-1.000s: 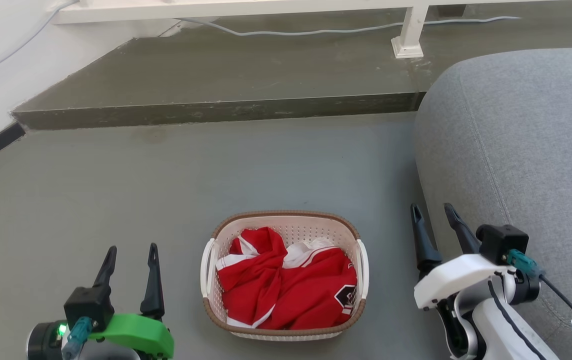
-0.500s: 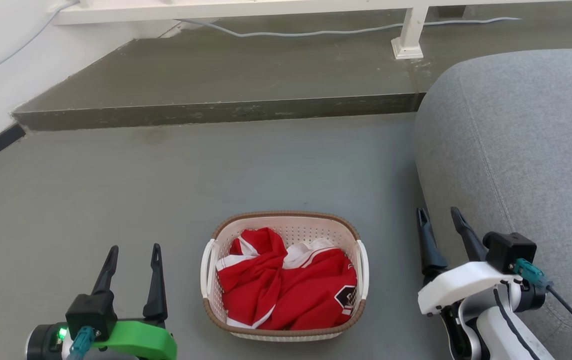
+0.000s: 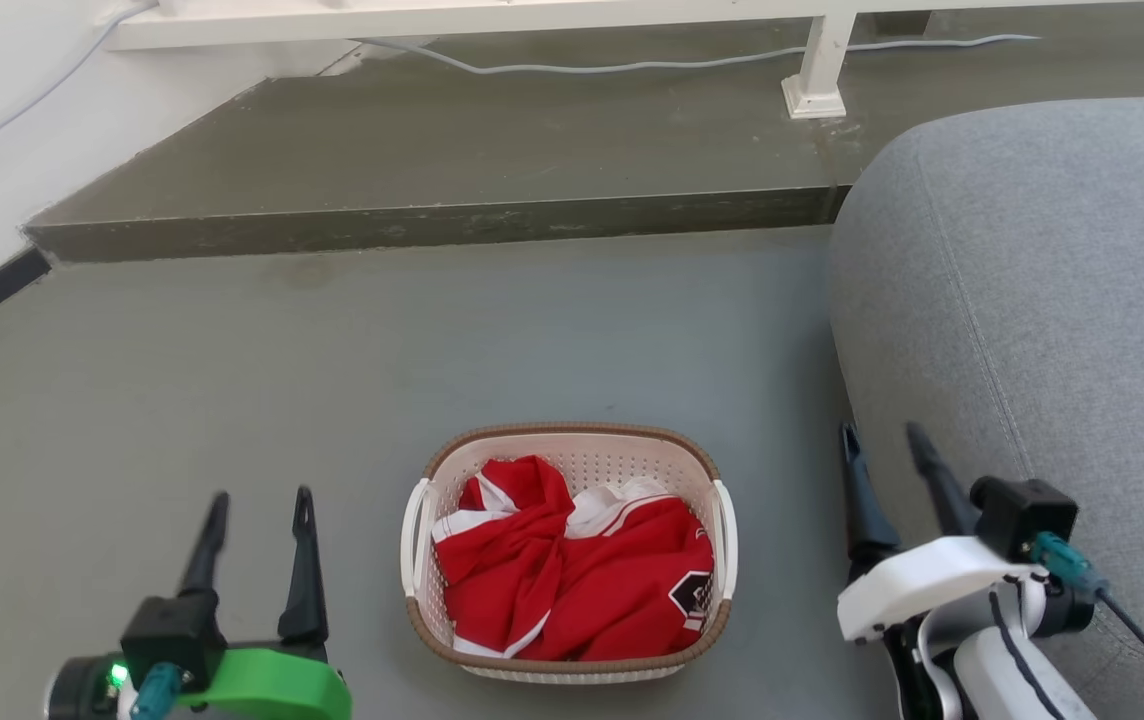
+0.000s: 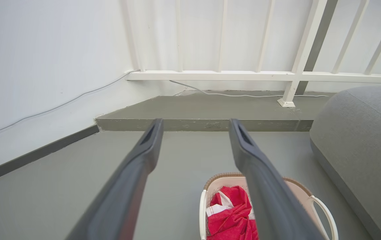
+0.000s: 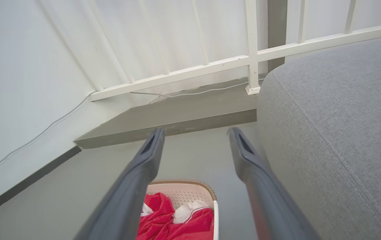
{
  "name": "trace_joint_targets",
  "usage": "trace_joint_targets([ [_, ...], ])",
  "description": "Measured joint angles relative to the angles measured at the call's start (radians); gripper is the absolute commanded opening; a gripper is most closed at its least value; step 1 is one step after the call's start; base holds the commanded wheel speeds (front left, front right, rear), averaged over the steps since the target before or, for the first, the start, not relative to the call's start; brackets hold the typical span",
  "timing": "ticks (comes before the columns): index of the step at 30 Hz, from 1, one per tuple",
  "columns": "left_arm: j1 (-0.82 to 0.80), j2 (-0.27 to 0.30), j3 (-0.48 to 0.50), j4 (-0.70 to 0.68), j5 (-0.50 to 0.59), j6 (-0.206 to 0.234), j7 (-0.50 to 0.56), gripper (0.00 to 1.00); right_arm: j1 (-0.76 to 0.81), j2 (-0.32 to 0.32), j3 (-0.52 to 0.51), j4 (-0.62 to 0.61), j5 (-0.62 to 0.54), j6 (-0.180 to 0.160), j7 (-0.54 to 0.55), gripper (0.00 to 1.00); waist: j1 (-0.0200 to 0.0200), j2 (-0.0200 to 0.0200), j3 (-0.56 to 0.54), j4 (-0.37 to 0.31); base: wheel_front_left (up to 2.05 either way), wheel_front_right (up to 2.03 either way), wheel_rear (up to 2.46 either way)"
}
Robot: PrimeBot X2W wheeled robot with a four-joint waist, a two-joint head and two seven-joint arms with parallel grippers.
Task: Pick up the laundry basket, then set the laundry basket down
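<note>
While it sits on the grey floor (image 3: 232,380), the laundry basket (image 3: 568,430) is seen to hold a crumpled red and white garment (image 3: 572,580). The left gripper (image 3: 262,495) is held off its left side, fingers spread, with nothing between them. The right gripper (image 3: 880,430), likewise spread and empty, is held off its right side, just beside the grey sofa (image 3: 1052,300). The basket is touched by neither.

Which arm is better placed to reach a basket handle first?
Left, marginally. The left gripper is open over bare floor beside the laundry basket; the right gripper, also open, sits close against the grey sofa, which probably leaves it less room.
</note>
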Motion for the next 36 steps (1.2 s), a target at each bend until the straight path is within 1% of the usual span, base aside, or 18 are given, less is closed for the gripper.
trace_joint_targets([
  [5, 0.010, -0.009, -0.016, 0.053, -0.005, -0.001, 0.005, 0.00, 0.025, 0.008, 0.007, 0.045, 0.001, 0.001, 0.001, 0.00, 0.0000, 0.0000, 0.000, 0.000, 0.00, 0.00, 0.00],
  [9, 0.013, -0.015, -0.018, 0.050, -0.028, -0.003, 0.005, 0.00, 0.039, 0.008, 0.005, 0.045, 0.021, 0.005, 0.001, 0.00, 0.0000, 0.0000, -0.001, 0.001, 0.00, 0.00, 0.00],
  [12, 0.019, -0.016, -0.020, 0.047, -0.051, -0.011, 0.005, 0.00, 0.039, 0.008, 0.001, 0.040, 0.058, 0.013, 0.002, 0.00, 0.0000, 0.0000, -0.004, 0.002, 0.00, 0.00, 0.00],
  [15, 0.032, -0.017, -0.020, 0.043, -0.098, -0.012, 0.005, 0.00, 0.039, 0.008, -0.006, 0.035, 0.094, 0.020, 0.008, 0.00, 0.0000, 0.0000, -0.007, 0.004, 0.00, 0.00, 0.00],
  [17, 0.033, -0.017, -0.019, 0.040, -0.123, -0.021, 0.005, 0.00, 0.039, 0.009, -0.014, 0.031, 0.128, 0.027, 0.014, 0.00, 0.0000, 0.0000, -0.008, 0.004, 0.00, 0.00, 0.00],
  [20, 0.033, -0.019, -0.015, 0.038, -0.177, -0.026, 0.014, 0.00, 0.039, 0.009, -0.027, 0.028, 0.180, 0.029, 0.026, 0.00, 0.0001, 0.0000, -0.010, 0.005, 0.00, 0.00, 0.00],
  [22, 0.032, -0.019, -0.007, 0.038, -0.221, -0.030, 0.024, 0.00, 0.039, 0.009, -0.034, 0.026, 0.204, 0.037, 0.033, 0.00, 0.0001, 0.0000, -0.011, 0.006, 0.00, 0.00, 0.00],
  [34, 0.030, -0.020, 0.025, 0.044, -0.387, -0.047, 0.062, 0.00, 0.039, 0.009, -0.081, 0.020, 0.353, 0.055, 0.069, 0.00, 0.0001, 0.0000, -0.020, 0.010, 0.00, 0.00, 0.00],
  [36, 0.029, -0.019, 0.030, 0.047, -0.413, -0.051, 0.067, 0.00, 0.039, 0.008, -0.089, 0.019, 0.379, 0.063, 0.078, 0.00, 0.0000, 0.0000, -0.021, 0.010, 0.00, 0.00, 0.00],
])
